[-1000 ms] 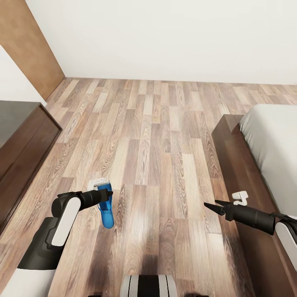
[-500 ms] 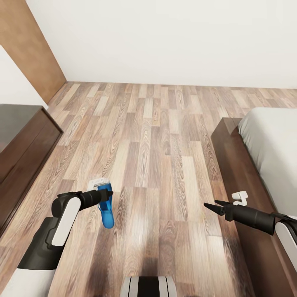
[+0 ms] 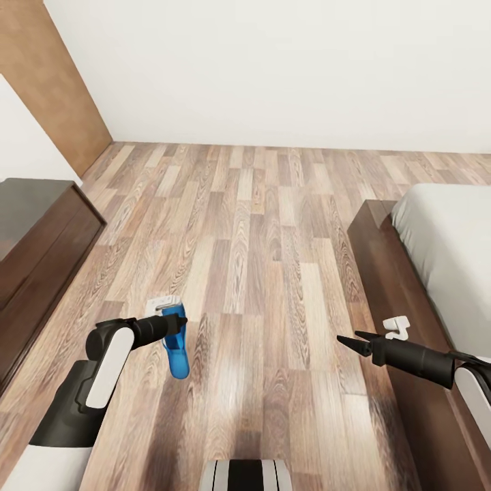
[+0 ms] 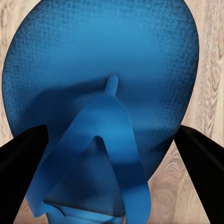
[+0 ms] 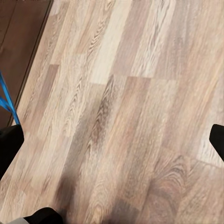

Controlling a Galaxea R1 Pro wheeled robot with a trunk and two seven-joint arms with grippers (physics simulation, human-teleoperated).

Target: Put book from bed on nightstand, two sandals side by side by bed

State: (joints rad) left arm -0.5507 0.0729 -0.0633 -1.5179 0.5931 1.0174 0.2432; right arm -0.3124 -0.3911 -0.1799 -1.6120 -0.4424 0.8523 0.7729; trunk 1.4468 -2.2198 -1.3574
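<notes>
My left gripper [image 3: 174, 327] is shut on a bright blue sandal [image 3: 177, 344], which hangs heel-down just above the wood-plank floor [image 3: 259, 259]. In the left wrist view the sandal [image 4: 102, 84] sits with its strap side facing the camera between the two black fingers [image 4: 23, 158]. My right gripper [image 3: 349, 339] is open and holds nothing, level with the bed's dark wooden frame [image 3: 392, 286]. The pale mattress [image 3: 450, 252] lies at the right edge. The book, the other sandal and the nightstand are out of view.
A long, low dark brown bench [image 3: 37, 239] runs along the left wall. A brown wooden panel [image 3: 61, 88] stands at the upper left and a white wall [image 3: 286, 68] at the back. Plank floor stretches between bench and bed.
The whole picture has slid slightly downward, so the camera has moved. Both arms and the held sandal keep their places relative to me.
</notes>
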